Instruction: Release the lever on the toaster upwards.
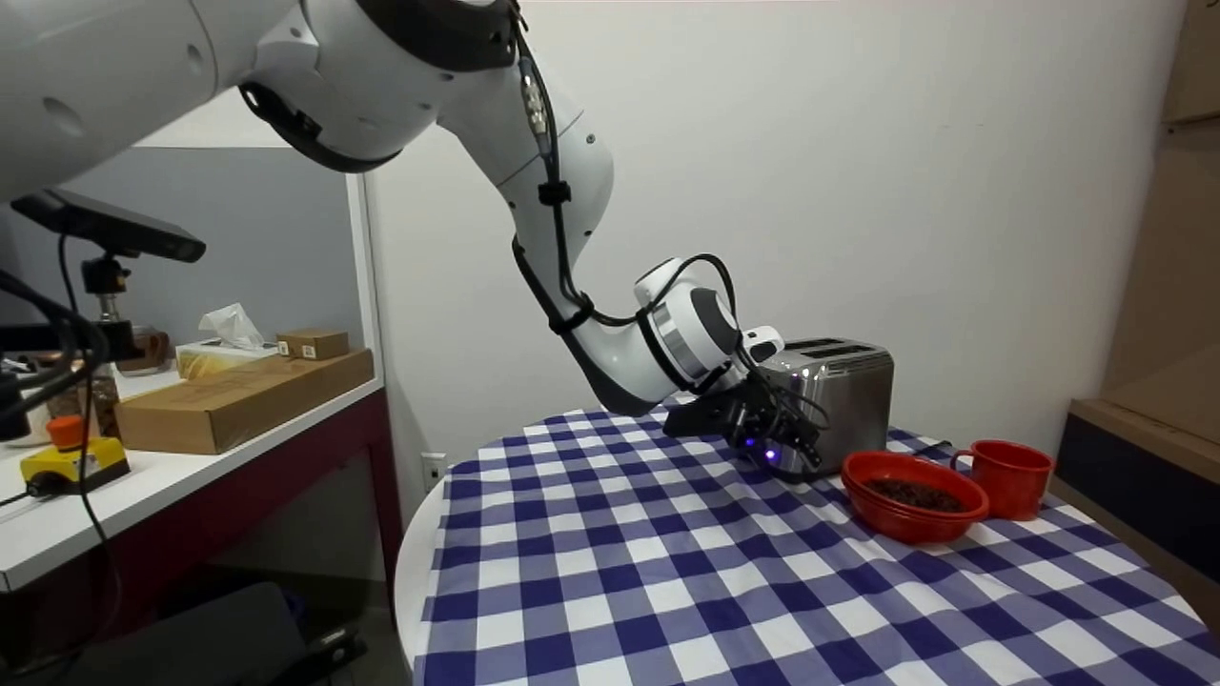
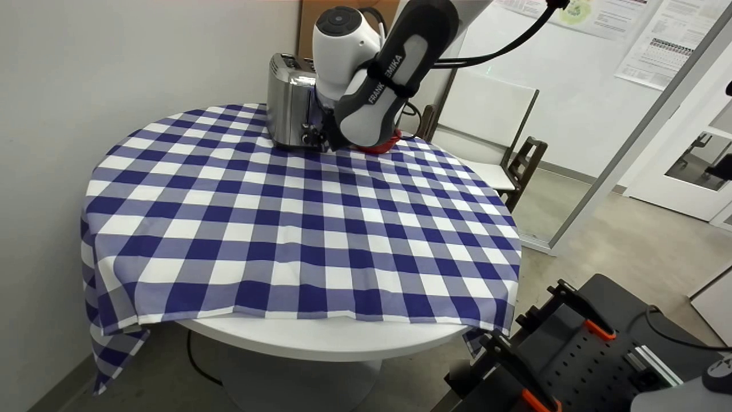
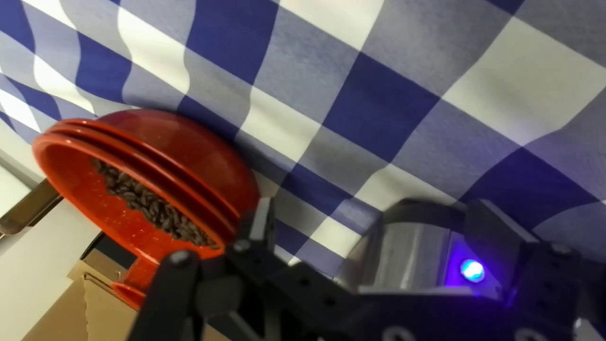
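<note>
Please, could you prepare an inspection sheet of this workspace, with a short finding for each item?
Surface: blue-and-white checked tablecloth, slightly rippled, covers a round table; part of the white rim is bare.
Job's things: silver toaster stands upright on the cloth; lever position cannot be told.
Clutter: stacked red bowls with dark beans inside; red cup beside them.
Grippers: the single gripper is open, close to the toaster; contact cannot be told.
Cables: black cable strapped along the arm, looping near the gripper.
Surroundings: desk with cardboard box and tissue box; white chair beyond the table.
</note>
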Controlling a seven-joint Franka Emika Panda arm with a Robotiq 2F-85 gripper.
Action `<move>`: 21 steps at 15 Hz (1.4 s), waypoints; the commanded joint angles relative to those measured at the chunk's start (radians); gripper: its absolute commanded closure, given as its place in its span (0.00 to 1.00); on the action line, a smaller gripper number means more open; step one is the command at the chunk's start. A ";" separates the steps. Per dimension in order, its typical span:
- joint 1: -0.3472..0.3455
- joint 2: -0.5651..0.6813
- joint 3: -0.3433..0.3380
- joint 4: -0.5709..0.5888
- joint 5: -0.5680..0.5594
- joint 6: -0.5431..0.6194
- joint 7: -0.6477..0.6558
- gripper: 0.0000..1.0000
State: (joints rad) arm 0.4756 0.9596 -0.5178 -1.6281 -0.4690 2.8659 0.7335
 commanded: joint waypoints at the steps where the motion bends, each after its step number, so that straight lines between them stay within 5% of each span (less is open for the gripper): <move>1: 0.035 0.062 -0.055 0.052 0.034 0.038 0.041 0.00; 15: 0.137 0.132 -0.179 0.049 0.166 0.119 0.052 0.00; 21: 0.130 0.114 -0.164 0.043 0.196 0.092 0.009 0.00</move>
State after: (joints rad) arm 0.5984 1.0669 -0.6675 -1.5958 -0.3119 2.9454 0.7658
